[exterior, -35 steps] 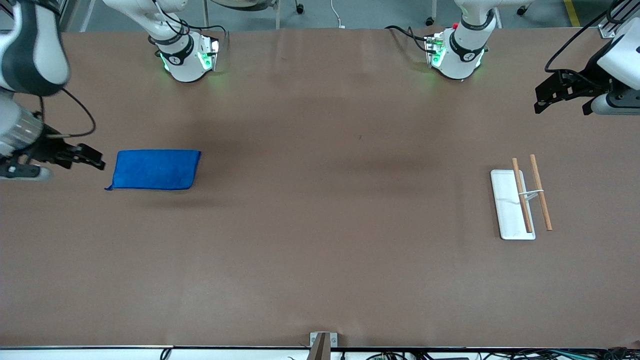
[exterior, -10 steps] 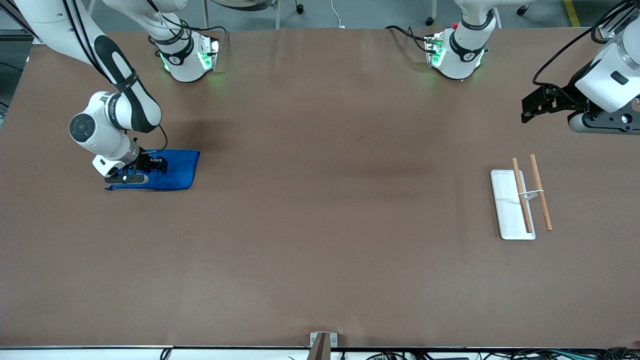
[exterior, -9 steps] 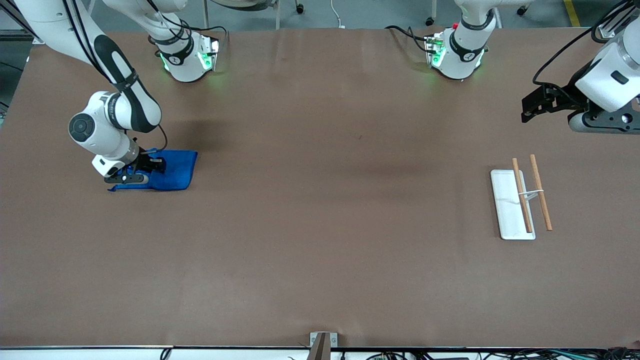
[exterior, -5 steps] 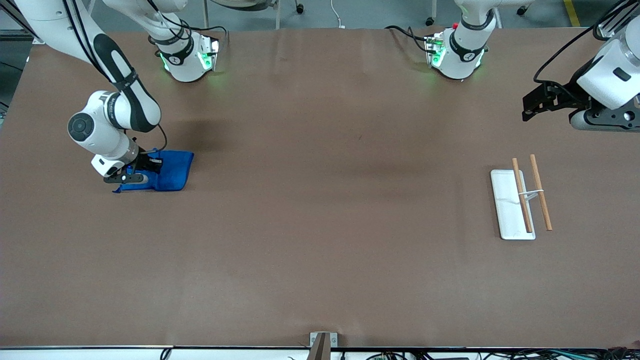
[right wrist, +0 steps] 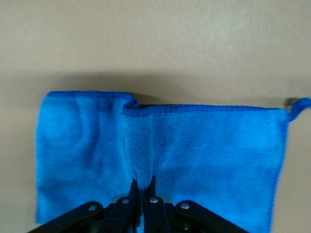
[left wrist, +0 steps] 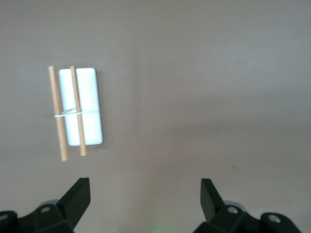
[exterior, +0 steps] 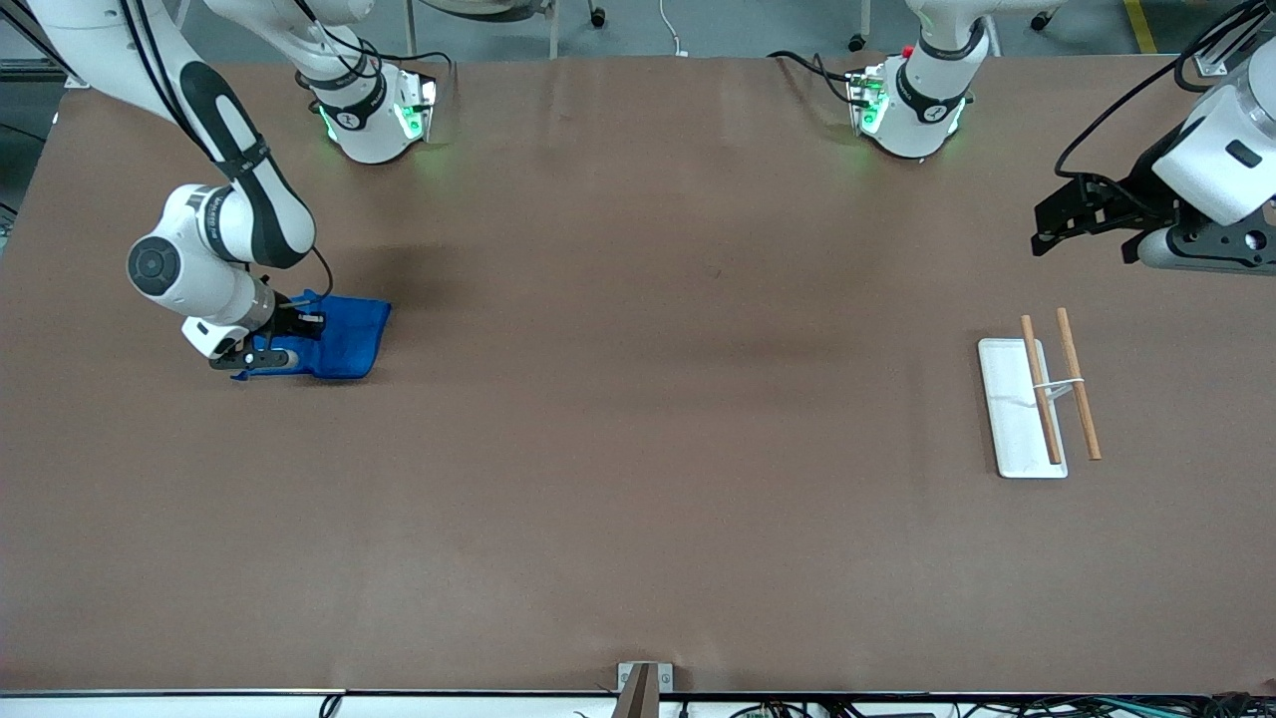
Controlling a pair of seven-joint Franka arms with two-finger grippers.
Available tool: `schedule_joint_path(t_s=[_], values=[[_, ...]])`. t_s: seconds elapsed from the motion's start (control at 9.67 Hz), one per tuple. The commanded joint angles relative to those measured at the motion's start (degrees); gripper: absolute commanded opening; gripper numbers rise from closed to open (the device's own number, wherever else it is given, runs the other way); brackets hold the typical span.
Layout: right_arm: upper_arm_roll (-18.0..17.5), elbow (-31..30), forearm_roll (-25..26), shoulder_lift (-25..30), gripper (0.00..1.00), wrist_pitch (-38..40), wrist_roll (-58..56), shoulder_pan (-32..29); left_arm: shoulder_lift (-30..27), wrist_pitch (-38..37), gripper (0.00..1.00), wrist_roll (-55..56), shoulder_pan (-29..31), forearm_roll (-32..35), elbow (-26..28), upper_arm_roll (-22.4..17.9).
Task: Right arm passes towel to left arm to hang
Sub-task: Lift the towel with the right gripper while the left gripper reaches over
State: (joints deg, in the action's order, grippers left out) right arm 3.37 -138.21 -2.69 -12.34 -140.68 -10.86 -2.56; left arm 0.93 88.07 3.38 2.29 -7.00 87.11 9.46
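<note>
The royal-blue towel (exterior: 344,339) lies on the brown table toward the right arm's end, its gripped middle bunched and raised. My right gripper (exterior: 299,329) is shut on a pinched fold of the towel (right wrist: 160,155), which fills most of the right wrist view. My left gripper (exterior: 1045,221) is open and empty, held in the air over the table at the left arm's end, above bare table beside the white tray (exterior: 1012,419). The tray carries two wooden rods (exterior: 1040,389) and also shows in the left wrist view (left wrist: 90,107).
The brown table (exterior: 638,449) is bare between towel and tray. The two arm bases (exterior: 374,115) stand along the table's edge farthest from the front camera. A small bracket (exterior: 638,683) sits at the edge nearest the front camera.
My right gripper came down onto the towel, shut on it and pinched its middle up, so the towel bunched and shortened. My left gripper shifted slightly.
</note>
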Motion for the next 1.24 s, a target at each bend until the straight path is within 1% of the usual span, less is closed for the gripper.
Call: schedule_joint_path(t_s=[0.0,0.1,0.31,0.41,0.52,0.62,0.72,0.83,1.14], values=[[-0.4,4.7,-3.1,5.6,0.00,10.4,0.1,2.3,3.3,3.1,1.00,-1.1,0.8,-8.2,0.9,-0.2],[-0.4,8.9,-4.3,6.7,0.00,16.3,0.2,3.5,5.0,4.6,1.00,-2.0,1.8,-13.6,0.8,-0.2],[-0.3,21.3,-5.6,6.6,0.00,29.4,1.5,4.8,8.4,8.1,1.00,-6.8,1.9,-23.3,0.8,-0.2],[-0.4,25.8,-5.7,6.5,0.00,33.2,3.5,5.5,10.7,8.4,1.00,-10.7,2.1,-29.3,0.8,-0.2],[-0.3,29.0,-8.0,6.5,0.00,36.1,5.4,6.7,12.4,8.4,1.00,-13.7,2.9,-35.5,0.8,-0.2],[-0.3,31.4,-11.3,6.5,0.00,38.4,7.3,7.5,14.0,8.6,1.00,-16.3,2.9,-40.7,0.8,-0.2],[-0.3,33.5,-12.4,6.5,0.00,38.8,9.6,9.0,15.4,9.3,1.00,-16.5,2.4,-45.7,0.8,-0.2],[-0.3,35.8,-14.7,6.5,0.00,38.8,12.3,11.0,16.9,11.0,1.00,-16.5,1.8,-51.0,0.8,0.3],[-0.3,41.3,-24.1,6.5,0.00,38.5,19.4,16.1,20.9,14.5,1.00,-18.3,-3.2,-63.3,1.0,0.5]])
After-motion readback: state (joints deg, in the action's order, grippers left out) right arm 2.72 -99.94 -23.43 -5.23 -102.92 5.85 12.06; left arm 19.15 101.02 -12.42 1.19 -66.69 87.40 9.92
